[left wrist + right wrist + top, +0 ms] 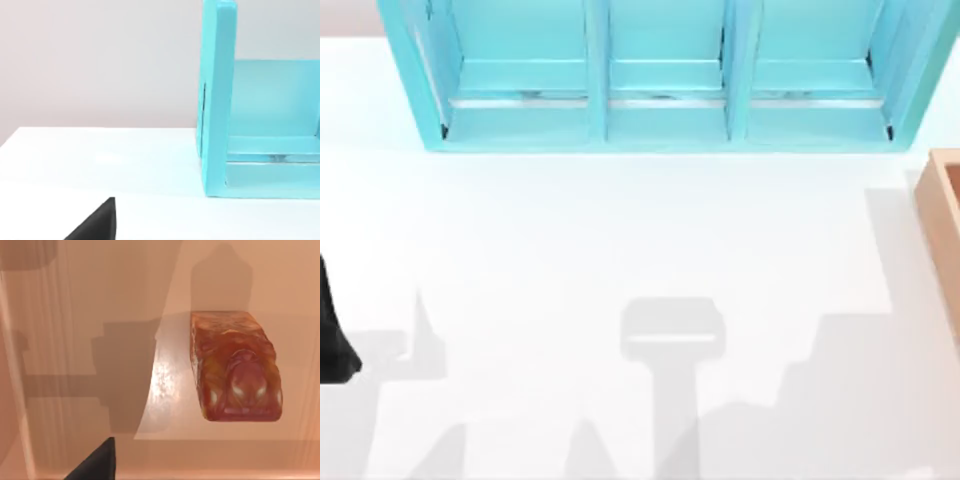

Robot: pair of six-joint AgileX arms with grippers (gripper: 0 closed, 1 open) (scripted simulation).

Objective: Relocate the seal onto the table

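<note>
Right gripper over the wooden box [945,215], finger state can't tell; seal [234,365] lying inside, ungrasped. Table [620,250] bare. Left arm parked at left edge.

The white table [620,250] carries a light-blue cabinet [665,75] with three open compartments, standing along its far edge and spanning most of the width in the top view. At the table's right edge sits a tan wooden box [945,225], just off the cabinet's right end and cut by the frame. Inside the box, on its wooden floor [100,315], an orange-red block [234,367] lies on its side.
</note>
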